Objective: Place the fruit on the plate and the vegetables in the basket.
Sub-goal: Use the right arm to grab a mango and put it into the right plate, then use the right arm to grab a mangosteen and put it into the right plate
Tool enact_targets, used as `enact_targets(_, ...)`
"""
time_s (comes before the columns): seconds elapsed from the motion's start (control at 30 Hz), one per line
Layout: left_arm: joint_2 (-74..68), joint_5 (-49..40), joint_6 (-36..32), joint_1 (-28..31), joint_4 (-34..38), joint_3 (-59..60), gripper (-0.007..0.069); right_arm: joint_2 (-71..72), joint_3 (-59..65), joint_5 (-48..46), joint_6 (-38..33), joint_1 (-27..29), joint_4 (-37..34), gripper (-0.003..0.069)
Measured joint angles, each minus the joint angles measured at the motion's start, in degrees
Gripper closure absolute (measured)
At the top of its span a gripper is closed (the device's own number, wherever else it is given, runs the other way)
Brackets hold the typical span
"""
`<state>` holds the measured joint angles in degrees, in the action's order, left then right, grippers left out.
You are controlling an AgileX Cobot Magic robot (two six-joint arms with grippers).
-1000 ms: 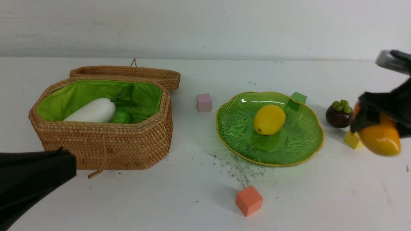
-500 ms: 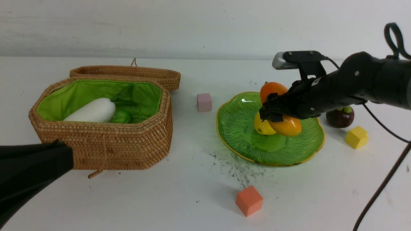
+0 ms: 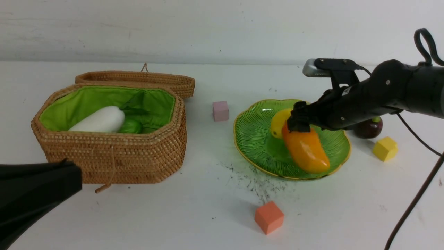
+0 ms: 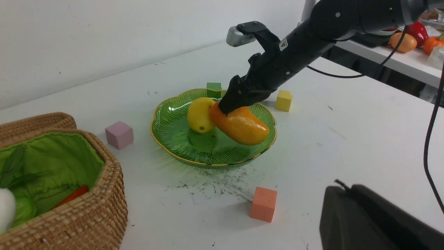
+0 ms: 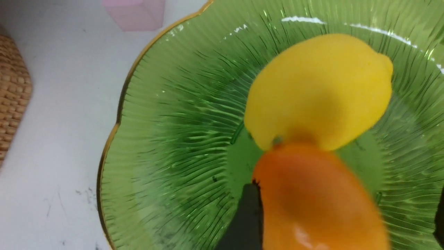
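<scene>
The orange-yellow mango [image 3: 307,151] lies slanted on the green glass plate [image 3: 256,139], its upper end against the yellow lemon [image 3: 278,121]. My right gripper [image 3: 298,121] is open over that end; in the right wrist view one finger [image 5: 248,215] touches the mango [image 5: 312,201] and the other stands apart from it. The dark mangosteen [image 3: 369,127] sits on the table behind my right arm. The wicker basket [image 3: 114,159] holds the white radish [image 3: 99,119], the green cucumber [image 3: 131,126] and the carrot [image 4: 71,196]. My left gripper [image 3: 69,173] is shut and empty at the near left.
Small cubes lie about: a pink cube [image 3: 220,110] between basket and plate, an orange cube [image 3: 269,217] near the front, a yellow cube [image 3: 385,148] right of the plate, a green cube [image 4: 214,88] behind it. The basket's lid [image 3: 138,78] lies open at the back.
My right arm carried the mango from the far right over the plate and lowered it beside the lemon; its jaws are still at the mango. The left arm has stayed put.
</scene>
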<state>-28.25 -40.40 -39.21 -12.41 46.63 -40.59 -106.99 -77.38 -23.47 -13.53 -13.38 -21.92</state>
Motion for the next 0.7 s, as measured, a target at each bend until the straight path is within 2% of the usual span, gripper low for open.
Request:
enact_targets(0.07,0.0,0.0,0.0,0.0,0.0,0.0,0.0621,0.8,0.0,-0.2,0.0,0.0,0.2,0.0019)
enact_targets(0.17,0.0,-0.2,0.0,0.0,0.0,0.0,0.0621,4.8,0.0,-1.9,0.0,0.0,0.6,0.0105)
enact_targets(0.33,0.0,0.0,0.0,0.0,0.0,0.0,0.0621,10.6,-0.6,-6.8,0.5,2.6,1.7,0.0337)
enact_targets(0.43,0.0,1.2,0.0,0.0,0.0,0.0,0.0621,11.4,-3.2,-12.9,3.5,7.6,2.7,0.0508)
enact_targets(0.47,0.0,1.5,0.0,0.0,0.0,0.0,0.0621,11.4,-3.6,-13.4,3.7,8.3,2.9,0.0526)
enact_targets(0.5,0.0,2.6,0.0,0.0,0.0,0.0,0.0621,10.7,-5.2,-16.7,5.5,11.2,3.8,0.0584)
enact_targets(0.6,-0.1,5.8,-1.5,0.0,0.4,0.0,0.0621,7.0,-9.5,-21.9,7.1,15.2,5.2,0.0614)
enact_targets(0.67,-0.4,7.2,-2.8,0.0,1.3,0.0,0.0621,3.9,-12.2,-23.9,7.3,16.3,5.4,0.0594)
enact_targets(0.7,-0.6,7.9,-3.6,0.0,2.0,0.0,0.0621,2.1,-13.7,-24.6,7.4,16.8,5.5,0.0561)
